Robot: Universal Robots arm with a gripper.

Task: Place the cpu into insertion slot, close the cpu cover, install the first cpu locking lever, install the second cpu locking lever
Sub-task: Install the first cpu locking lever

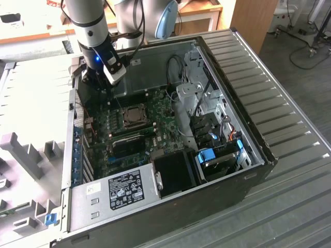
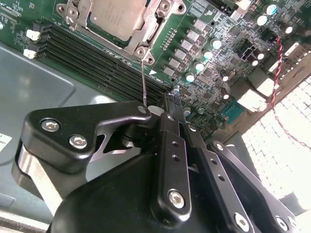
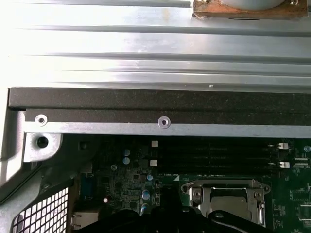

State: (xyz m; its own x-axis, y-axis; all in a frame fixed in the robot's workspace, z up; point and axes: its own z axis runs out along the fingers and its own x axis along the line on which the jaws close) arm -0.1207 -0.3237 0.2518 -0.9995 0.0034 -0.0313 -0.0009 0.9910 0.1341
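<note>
In the second wrist view the cpu point(image 2: 115, 14) lies in the insertion slot with its silver-tan top showing through the window of the cpu cover point(image 2: 146, 35), which lies flat over it. A thin wire locking lever point(image 2: 144, 80) runs from the socket's corner towards my gripper point(image 2: 171, 97). The black fingers are shut together beside the lever's end, with nothing visible between them. In the exterior view the gripper point(image 1: 99, 87) hangs inside the case, to the exterior view's left of and behind the insertion slot point(image 1: 135, 117). The cover point(image 3: 194, 195) also appears in the first wrist view.
The open computer case point(image 1: 261, 155) lies on a ribbed metal table. Long black memory slots point(image 2: 92, 53) run beside the socket. A black card point(image 1: 129, 147), power supply point(image 1: 121, 191), drive cage point(image 1: 201, 98) and cables crowd the interior. The case wall point(image 3: 160, 109) is close by.
</note>
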